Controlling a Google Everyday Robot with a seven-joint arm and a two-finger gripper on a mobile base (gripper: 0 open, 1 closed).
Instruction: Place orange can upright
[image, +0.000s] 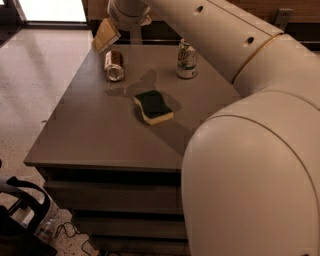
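Orange can (114, 65) on its side at far left of worktop (90, 135), not yet upright | gripper (106, 34) hovering just above its far end, wide open | grasp, tilt and set-down left.

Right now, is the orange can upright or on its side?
On its side: the orange can points a silver end at the camera. The claw hovers close by.

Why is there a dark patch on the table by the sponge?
Camera view: it is the shadow of the arm on the table, between the sponge and the lying orange can; the gripper hovers by that can; bright light glares off the floor.
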